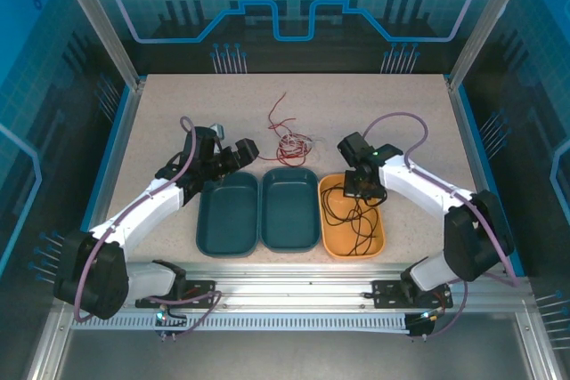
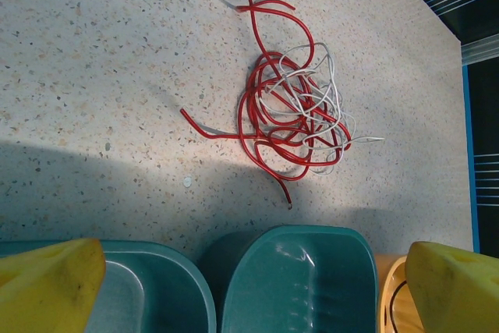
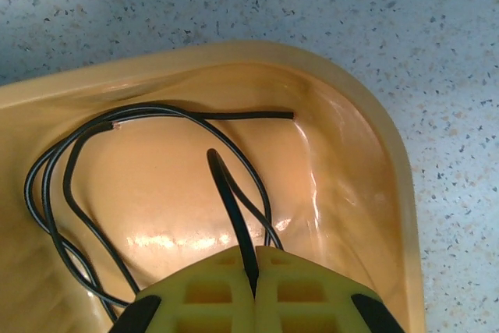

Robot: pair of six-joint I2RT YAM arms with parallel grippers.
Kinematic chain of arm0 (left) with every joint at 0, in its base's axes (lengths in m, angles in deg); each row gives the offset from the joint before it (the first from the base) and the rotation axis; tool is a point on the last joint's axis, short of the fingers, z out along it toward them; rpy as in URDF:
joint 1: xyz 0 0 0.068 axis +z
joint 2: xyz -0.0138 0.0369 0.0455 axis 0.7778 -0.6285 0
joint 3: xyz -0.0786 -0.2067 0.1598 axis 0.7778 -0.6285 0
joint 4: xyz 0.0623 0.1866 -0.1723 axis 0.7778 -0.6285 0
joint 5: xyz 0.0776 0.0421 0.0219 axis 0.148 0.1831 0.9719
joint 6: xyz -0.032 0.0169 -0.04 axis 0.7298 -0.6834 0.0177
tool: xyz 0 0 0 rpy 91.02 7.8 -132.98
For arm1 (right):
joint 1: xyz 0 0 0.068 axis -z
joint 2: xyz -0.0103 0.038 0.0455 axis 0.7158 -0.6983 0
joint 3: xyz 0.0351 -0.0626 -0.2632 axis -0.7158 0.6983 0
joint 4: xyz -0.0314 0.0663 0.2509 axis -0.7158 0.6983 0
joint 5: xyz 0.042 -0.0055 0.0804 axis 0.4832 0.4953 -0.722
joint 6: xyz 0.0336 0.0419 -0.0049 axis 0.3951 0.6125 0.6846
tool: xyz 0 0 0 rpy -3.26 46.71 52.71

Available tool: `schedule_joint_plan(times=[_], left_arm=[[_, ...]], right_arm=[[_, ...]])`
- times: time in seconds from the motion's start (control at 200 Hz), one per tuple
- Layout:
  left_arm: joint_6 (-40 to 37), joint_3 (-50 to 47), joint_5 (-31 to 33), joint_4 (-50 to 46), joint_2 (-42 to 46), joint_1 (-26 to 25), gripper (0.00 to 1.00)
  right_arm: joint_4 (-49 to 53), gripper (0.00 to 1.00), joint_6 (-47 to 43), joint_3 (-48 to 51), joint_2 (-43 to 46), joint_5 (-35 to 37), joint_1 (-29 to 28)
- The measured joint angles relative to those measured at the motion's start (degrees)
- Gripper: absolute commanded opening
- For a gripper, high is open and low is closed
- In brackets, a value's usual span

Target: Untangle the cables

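Observation:
A tangle of red cable [image 1: 289,142] and thin white cable lies on the table beyond the trays; in the left wrist view the red loops [image 2: 281,157] and the white strand [image 2: 331,76] are wound together. My left gripper [image 1: 239,152] hovers over the far ends of the teal trays, short of the tangle, open and empty [image 2: 253,290]. A black cable [image 1: 352,213] lies coiled in the orange tray [image 1: 383,239]. My right gripper [image 1: 363,186] is low over that tray, shut [image 3: 256,259] on a loop of the black cable [image 3: 225,193].
Two teal trays [image 1: 227,245] [image 1: 289,242] sit side by side left of the orange tray [image 3: 347,161], near the table's front. Bare speckled tabletop [image 1: 178,100] stretches behind and around the tangle. Metal frame posts and blue walls ring the table.

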Motion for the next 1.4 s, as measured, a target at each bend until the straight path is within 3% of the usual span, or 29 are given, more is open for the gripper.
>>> schedule_joint_plan(times=[0.175, 0.345, 0.465, 0.795, 1.076, 1.401], left_arm=[[0.0, -0.02, 0.02, 0.02, 0.0, 0.0, 0.99], [0.0, -0.02, 0.02, 0.0, 0.0, 0.0, 0.99], [0.0, -0.02, 0.02, 0.0, 0.0, 0.0, 0.99], [-0.02, -0.02, 0.04, -0.26, 0.0, 0.0, 0.99], [-0.02, 0.0, 0.04, -0.63, 0.0, 0.0, 0.99], [-0.02, 0.0, 0.02, -1.29, 0.0, 0.0, 0.99]], right_arm=[[-1.81, 0.13, -1.03, 0.04, -1.81, -0.22, 0.28], [-1.86, 0.31, -2.89, -0.46, -2.14, -0.24, 0.42], [-1.16, 0.35, -4.42, -2.05, -1.55, -0.15, 0.42], [7.21, 0.37, -5.42, -5.01, 7.78, -0.04, -0.17], [16.46, 0.36, 0.24, -2.14, 17.42, -1.62, -8.33], [16.92, 0.24, 6.21, 5.68, 18.78, -7.74, -13.57]])
